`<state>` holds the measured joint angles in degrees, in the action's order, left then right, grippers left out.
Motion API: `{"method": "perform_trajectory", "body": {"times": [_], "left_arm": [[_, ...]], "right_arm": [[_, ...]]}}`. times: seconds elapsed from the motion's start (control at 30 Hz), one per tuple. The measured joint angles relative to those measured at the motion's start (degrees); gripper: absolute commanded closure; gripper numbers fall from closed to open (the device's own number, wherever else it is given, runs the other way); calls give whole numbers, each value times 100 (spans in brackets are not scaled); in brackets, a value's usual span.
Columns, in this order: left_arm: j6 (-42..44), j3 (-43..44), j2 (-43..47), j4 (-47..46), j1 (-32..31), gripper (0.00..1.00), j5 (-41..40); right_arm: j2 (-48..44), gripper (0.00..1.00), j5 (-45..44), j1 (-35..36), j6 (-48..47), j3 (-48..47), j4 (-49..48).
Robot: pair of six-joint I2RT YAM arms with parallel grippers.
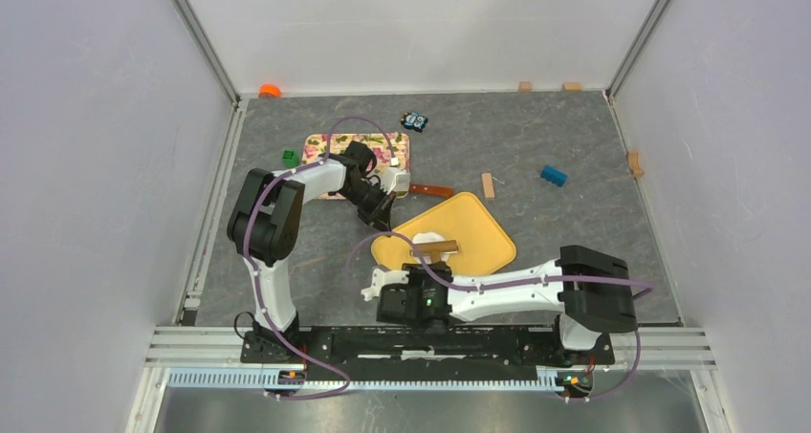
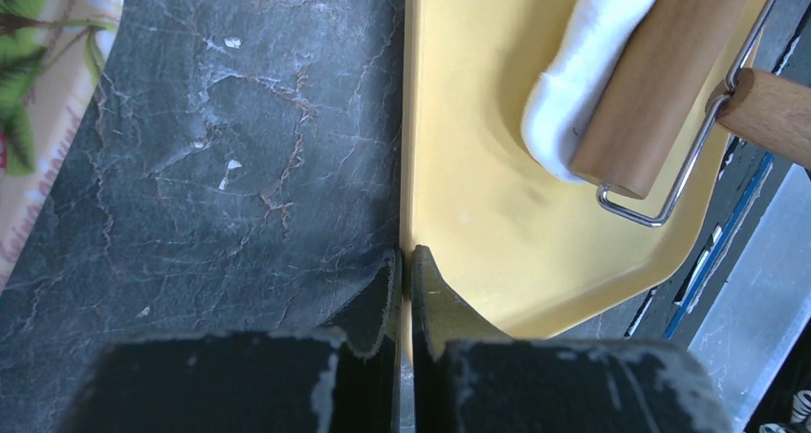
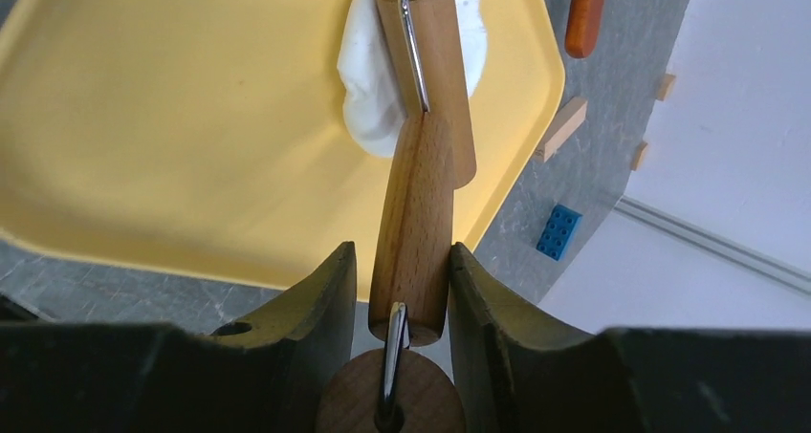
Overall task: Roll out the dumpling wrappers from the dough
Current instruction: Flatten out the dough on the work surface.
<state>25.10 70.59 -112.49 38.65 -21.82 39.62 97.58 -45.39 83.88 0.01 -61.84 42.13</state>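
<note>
On yellow tray, we saw flattened white dough lying partly under small wooden roller. Right gripper clamped roller's handle between both fingers. Left gripper sat closed on tray's rim, with grey marbled tabletop beside it.

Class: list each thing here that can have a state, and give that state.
left gripper, shut on the yellow tray's rim
right gripper, shut on the rolling pin's handle
rolling pin, lying on the dough
dough, partly flattened, on the tray
</note>
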Motion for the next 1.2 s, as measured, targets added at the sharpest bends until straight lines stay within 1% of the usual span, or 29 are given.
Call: {"method": "perform_trajectory", "body": {"times": [0.2,0.27,0.4,0.6,0.73,0.9,0.97,1.07,1.2], "left_arm": [[0,-2,0,2,0,98,-2],[0,0,0,0,0,98,-2],[0,0,-2,0,0,98,0],[0,7,-9,7,0,98,2],[0,9,-9,13,0,98,2],[0,9,-11,15,0,98,2],[0,11,-11,15,0,98,2],[0,13,-11,20,0,98,2],[0,15,-11,22,0,98,4]], "right_arm": [[-22,100,-151,647,275,310,116],[-31,100,-199,758,308,420,76],[-31,100,-221,573,227,428,-44],[-87,100,9,-83,-57,249,-424],[-251,100,203,-74,-24,310,-459],[-289,100,157,380,205,378,-109],[-321,100,160,461,297,332,72],[-326,100,310,431,463,9,501],[-321,100,629,334,662,-654,1137]]}}
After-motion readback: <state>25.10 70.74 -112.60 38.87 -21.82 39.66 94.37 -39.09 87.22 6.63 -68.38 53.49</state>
